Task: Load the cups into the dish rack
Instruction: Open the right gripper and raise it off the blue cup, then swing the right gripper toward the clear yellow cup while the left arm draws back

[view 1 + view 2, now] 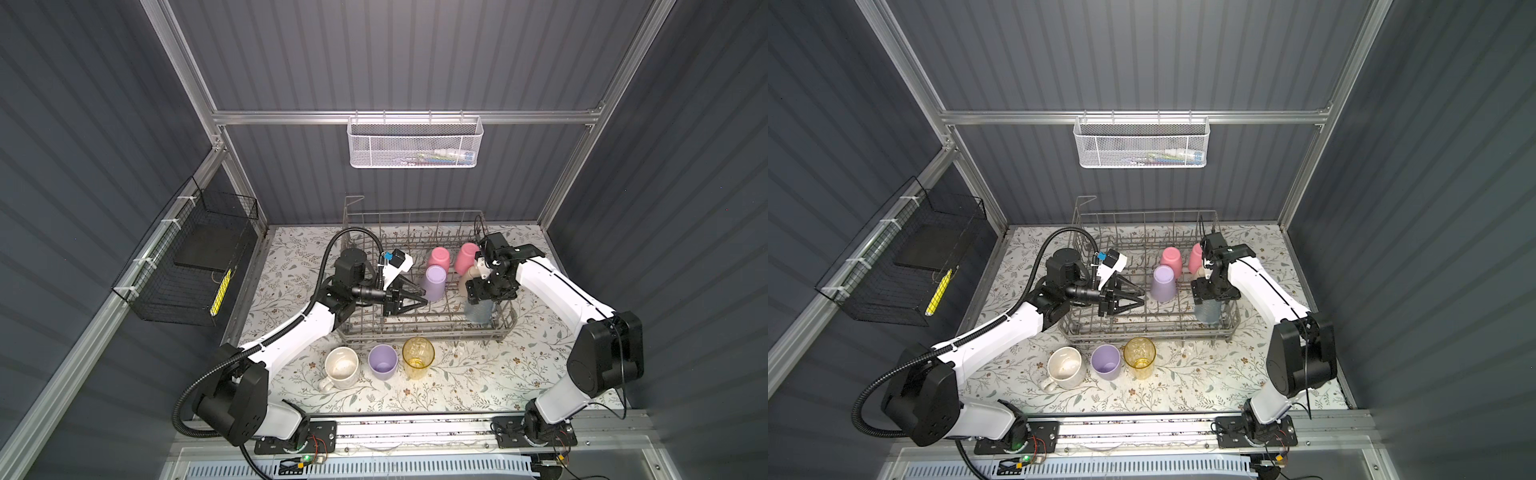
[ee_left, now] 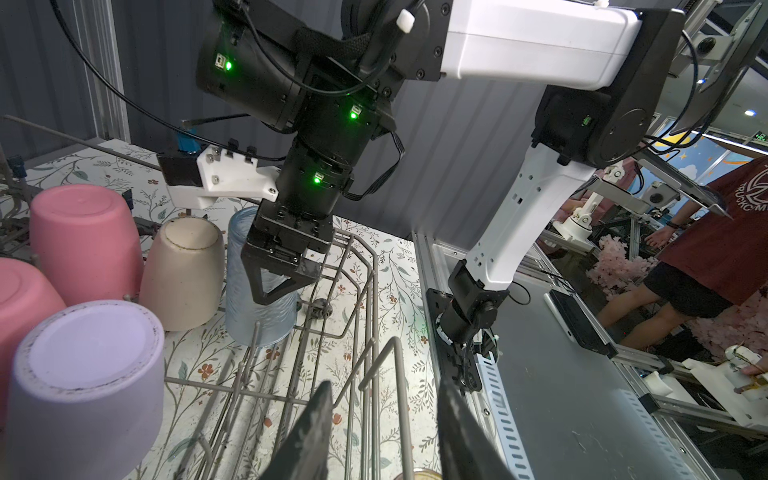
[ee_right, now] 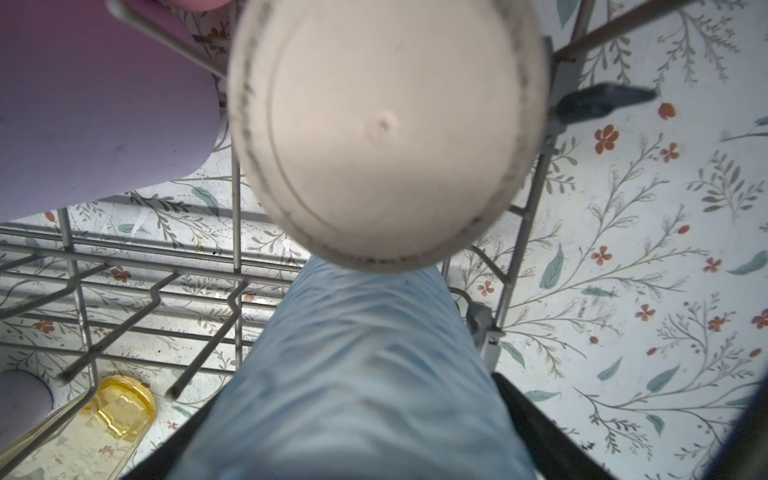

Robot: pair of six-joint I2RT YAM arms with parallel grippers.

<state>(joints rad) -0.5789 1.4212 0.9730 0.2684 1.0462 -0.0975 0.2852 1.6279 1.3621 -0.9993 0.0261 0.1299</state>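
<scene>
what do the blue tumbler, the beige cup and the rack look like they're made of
Blue tumbler: probably clear tinted plastic; the wall is translucent and rippled. Beige cup: opaque matte plastic by the look, with a small moulding dimple on its base. Dish rack: thin grey wire, likely coated metal, though the coating cannot be confirmed.

Eight cups (image 1: 341, 366) (two pink, two lilac), one dish rack (image 1: 415, 328), two baskets (image 1: 411, 145).

I hold the left gripper (image 1: 424, 298) level, jaws partly apart and empty. The right gripper (image 2: 272, 296) points straight down, jaws wide; grip state unclear.
</scene>
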